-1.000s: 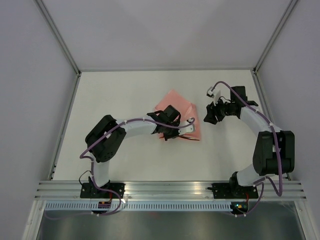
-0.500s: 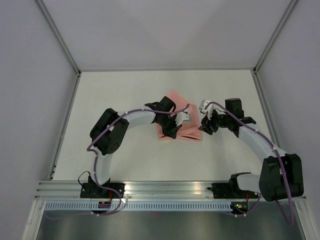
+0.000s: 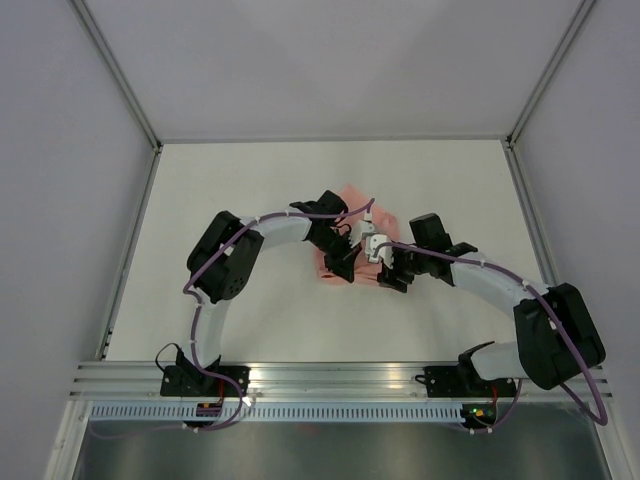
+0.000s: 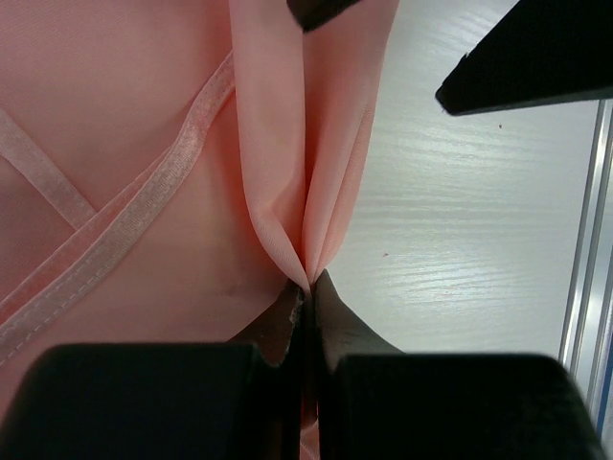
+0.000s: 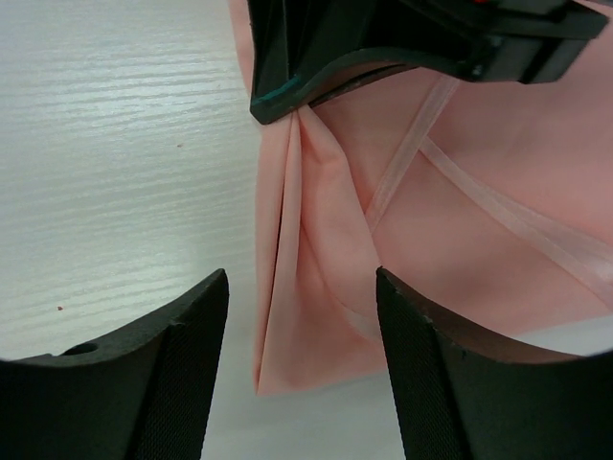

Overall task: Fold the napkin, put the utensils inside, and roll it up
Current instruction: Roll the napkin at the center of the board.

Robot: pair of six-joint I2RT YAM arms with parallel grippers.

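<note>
The salmon-pink napkin (image 3: pixel 352 194) lies bunched at the table's middle, mostly under both wrists. My left gripper (image 4: pixel 308 287) is shut on a raised pleat of the napkin (image 4: pixel 115 192), with hemmed edges crossing to its left. My right gripper (image 5: pixel 299 287) stands open just above the napkin's (image 5: pixel 479 192) folded corner, one finger over bare table and one over cloth. It faces the left gripper (image 5: pixel 287 107) across the pleat. From above, the left gripper (image 3: pixel 340 262) and right gripper (image 3: pixel 388 276) nearly touch. The utensils are out of view.
White wood-grain tabletop (image 3: pixel 230 200) surrounds the cloth. Grey walls and metal frame posts (image 3: pixel 130 240) bound the table on three sides. An aluminium rail (image 3: pixel 340 378) carrying the arm bases runs along the near edge.
The right arm has swung left and down from beside the napkin to its right corner, and its jaws have widened. The left gripper stays shut on the cloth, which is now more bunched.
</note>
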